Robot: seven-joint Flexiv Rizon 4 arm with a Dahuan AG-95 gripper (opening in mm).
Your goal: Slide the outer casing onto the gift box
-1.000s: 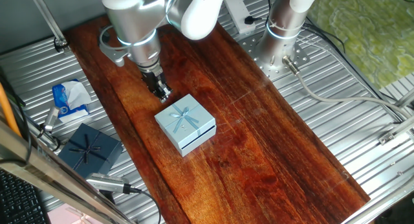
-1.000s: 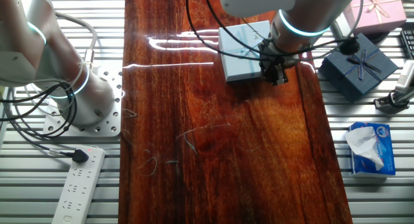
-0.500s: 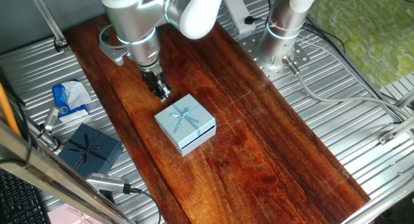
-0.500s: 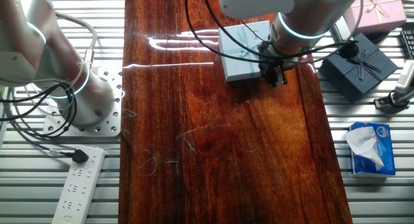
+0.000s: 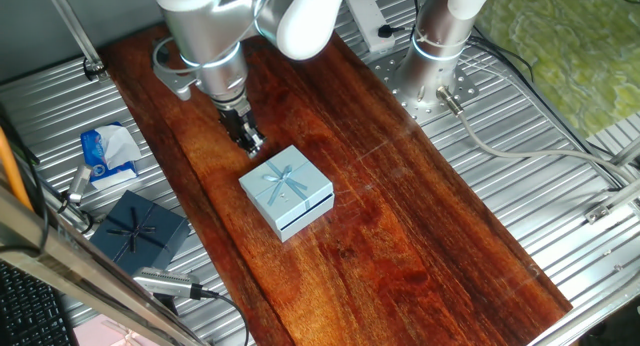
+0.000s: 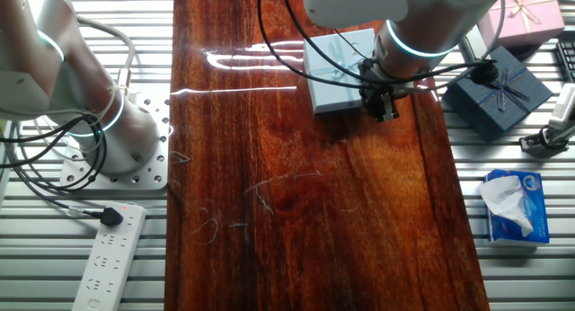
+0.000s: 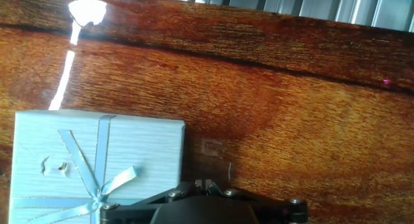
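The outer casing (image 5: 285, 189), a light blue sleeve with a pale ribbon bow, lies flat on the wooden table (image 5: 400, 236). The gift box is inside it; only a light blue end face with a dark seam shows at the casing's near side (image 5: 308, 215). My gripper (image 5: 252, 144) is shut and empty, its tips low over the table just beside the casing's far edge. In the other fixed view the gripper (image 6: 384, 113) stands at the casing's (image 6: 334, 73) right corner. In the hand view the casing (image 7: 97, 156) lies left of the shut gripper (image 7: 204, 184).
A dark navy bow-topped box (image 5: 140, 229) and a tissue pack (image 5: 108, 154) lie on the metal surface left of the table. A pink box (image 6: 530, 10) lies beyond the navy box (image 6: 497, 88). A second arm's base (image 6: 99, 122) and a power strip (image 6: 108, 257) stand on the other side.
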